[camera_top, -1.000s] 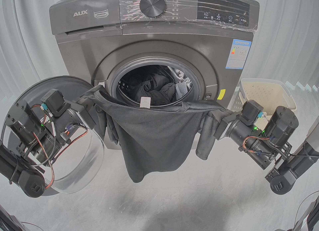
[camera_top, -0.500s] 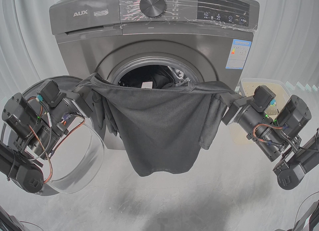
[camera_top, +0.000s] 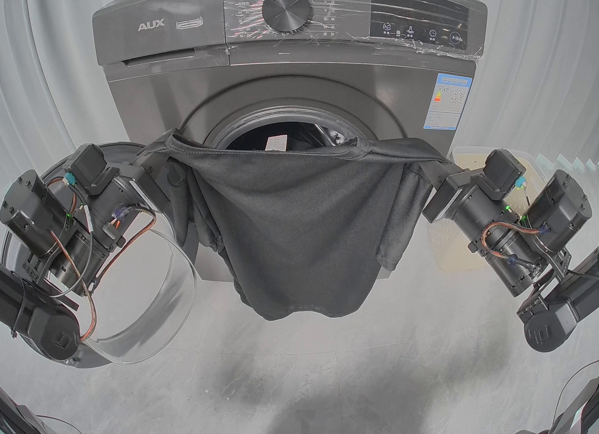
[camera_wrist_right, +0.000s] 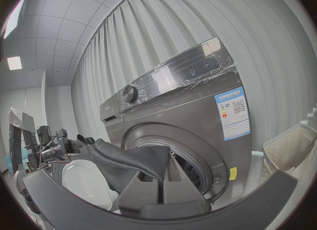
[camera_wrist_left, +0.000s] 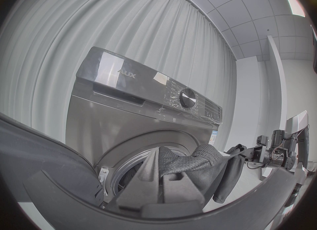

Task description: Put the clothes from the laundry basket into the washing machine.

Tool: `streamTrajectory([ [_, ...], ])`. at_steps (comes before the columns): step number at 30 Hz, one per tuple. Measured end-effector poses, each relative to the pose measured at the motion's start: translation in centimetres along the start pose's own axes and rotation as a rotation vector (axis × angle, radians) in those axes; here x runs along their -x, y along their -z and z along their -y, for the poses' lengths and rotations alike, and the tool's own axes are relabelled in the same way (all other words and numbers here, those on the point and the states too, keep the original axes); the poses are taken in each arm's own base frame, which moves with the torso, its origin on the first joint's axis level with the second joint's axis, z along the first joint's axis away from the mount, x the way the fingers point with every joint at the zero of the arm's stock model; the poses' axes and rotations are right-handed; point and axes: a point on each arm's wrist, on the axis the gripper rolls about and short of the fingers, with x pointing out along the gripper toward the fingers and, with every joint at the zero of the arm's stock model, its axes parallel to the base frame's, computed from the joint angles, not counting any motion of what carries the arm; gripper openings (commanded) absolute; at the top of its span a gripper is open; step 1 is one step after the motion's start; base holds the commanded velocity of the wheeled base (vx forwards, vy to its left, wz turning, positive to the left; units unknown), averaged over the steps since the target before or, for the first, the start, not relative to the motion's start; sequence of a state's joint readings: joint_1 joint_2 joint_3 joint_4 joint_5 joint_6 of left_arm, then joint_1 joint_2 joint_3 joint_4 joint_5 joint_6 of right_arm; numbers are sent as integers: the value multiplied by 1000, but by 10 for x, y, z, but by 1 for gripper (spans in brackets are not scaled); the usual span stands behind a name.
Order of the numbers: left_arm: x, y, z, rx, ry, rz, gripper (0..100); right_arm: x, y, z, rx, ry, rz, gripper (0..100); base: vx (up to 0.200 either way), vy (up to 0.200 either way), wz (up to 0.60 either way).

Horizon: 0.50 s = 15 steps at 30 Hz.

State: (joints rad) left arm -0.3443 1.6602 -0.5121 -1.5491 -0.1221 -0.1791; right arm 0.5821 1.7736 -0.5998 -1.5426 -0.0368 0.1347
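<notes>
Left tool [camera_top: 161, 151] and right tool [camera_top: 438, 172] are each clamped on one upper corner of the same dark grey garment [camera_top: 299, 217], so we see both of them narrow, with cloth pinched inside. In the head view the left tool is at the middle left of the frame and the right tool at the middle right, at nearly the same height. Between them the upper edge of the garment is stretched almost straight across the centre, in front of the drum opening [camera_top: 293, 133] of the washing machine [camera_top: 281, 73], and it covers the lower part of this opening. The rest of the cloth hangs freely before the machine's front, above the floor [camera_top: 324, 379], with a sleeve at each side. A small white label [camera_top: 275, 142] sits at the middle of the upper edge. The round door [camera_top: 150, 310] is open, at the lower left of the frame under the left arm. The laundry basket [camera_top: 444, 245], pale and perforated, stands on the floor at the right of the machine, partly behind the right tool. In the right wrist view we notice a dark mass [camera_wrist_right: 190, 169] behind the drum opening, but cannot tell what it is.
</notes>
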Motion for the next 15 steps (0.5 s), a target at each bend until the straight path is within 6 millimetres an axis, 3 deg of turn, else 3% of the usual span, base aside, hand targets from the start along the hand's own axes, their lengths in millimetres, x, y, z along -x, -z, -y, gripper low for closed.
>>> streamTrajectory([
  [15, 1, 3, 0, 2, 0, -13, 0, 1, 1, 0, 0, 0, -3, 0, 0, 0, 0],
])
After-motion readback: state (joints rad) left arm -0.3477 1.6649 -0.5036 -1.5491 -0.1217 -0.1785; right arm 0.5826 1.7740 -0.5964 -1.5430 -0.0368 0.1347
